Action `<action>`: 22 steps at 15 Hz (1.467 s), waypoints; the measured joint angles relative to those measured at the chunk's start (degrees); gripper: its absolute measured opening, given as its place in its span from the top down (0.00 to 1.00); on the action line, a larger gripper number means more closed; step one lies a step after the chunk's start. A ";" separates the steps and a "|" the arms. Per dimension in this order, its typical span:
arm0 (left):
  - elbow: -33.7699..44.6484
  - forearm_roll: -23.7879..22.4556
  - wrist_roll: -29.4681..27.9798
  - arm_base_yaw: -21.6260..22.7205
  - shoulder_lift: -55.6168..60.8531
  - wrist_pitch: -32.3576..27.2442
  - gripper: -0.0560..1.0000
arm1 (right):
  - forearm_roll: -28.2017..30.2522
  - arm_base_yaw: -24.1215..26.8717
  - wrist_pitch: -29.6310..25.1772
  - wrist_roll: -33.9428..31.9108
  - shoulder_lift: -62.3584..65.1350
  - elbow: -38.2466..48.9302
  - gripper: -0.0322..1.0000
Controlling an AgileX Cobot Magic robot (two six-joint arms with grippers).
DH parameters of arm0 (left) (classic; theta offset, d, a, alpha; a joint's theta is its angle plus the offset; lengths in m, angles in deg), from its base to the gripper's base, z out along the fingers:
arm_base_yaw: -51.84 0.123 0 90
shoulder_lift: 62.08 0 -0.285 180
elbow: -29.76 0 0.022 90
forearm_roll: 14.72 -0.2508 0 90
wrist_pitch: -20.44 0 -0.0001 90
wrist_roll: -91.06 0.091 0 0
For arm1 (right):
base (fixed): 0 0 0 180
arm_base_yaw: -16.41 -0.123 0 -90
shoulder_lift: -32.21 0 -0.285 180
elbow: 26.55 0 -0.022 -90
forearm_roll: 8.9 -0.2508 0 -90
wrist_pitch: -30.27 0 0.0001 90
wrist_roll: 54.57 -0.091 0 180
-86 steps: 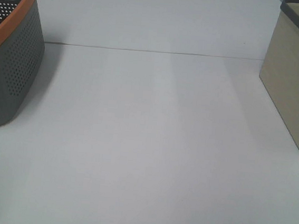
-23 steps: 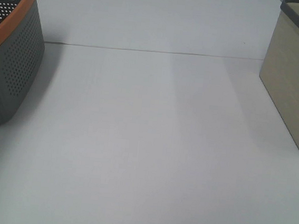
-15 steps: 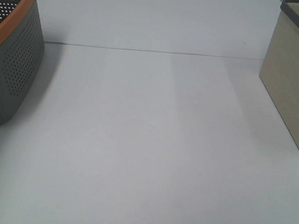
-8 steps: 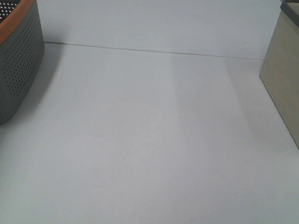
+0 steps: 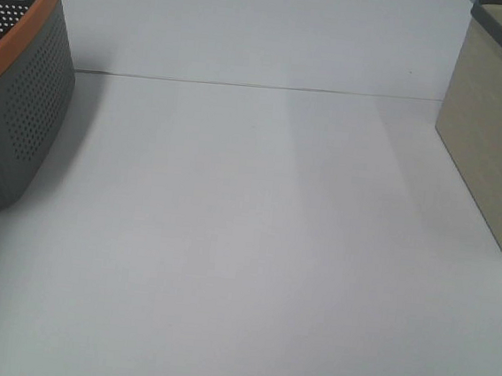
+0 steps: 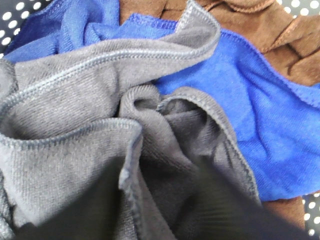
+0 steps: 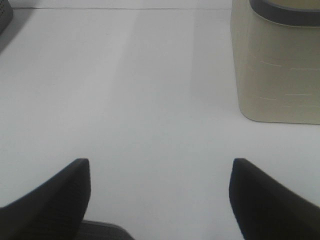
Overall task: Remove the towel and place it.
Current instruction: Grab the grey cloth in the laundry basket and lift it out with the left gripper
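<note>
The towel [image 6: 75, 110], a grey terry cloth with stitched hems, lies crumpled on top of a blue cloth [image 6: 260, 135] and a brown cloth [image 6: 260, 30]; perforated basket wall shows at the corners. My left gripper [image 6: 162, 192] is pushed down into the towel. Its dark, blurred fingers [image 6: 240, 210] stand apart with a fold of the towel between them. My right gripper [image 7: 160, 167] is open and empty, above the white table [image 7: 150, 90]. Neither gripper shows in the exterior high view.
A grey perforated basket with an orange rim [image 5: 18, 112] stands at the left edge of the table. A beige basket with a grey rim [image 5: 496, 132] stands at the right; it also shows in the right wrist view [image 7: 280, 70].
</note>
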 joint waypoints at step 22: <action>-0.06 -16.39 1.38 -9.11 19.48 9.11 0.95 | 0.86 0.00 0.00 -0.69 0.00 0.00 0.23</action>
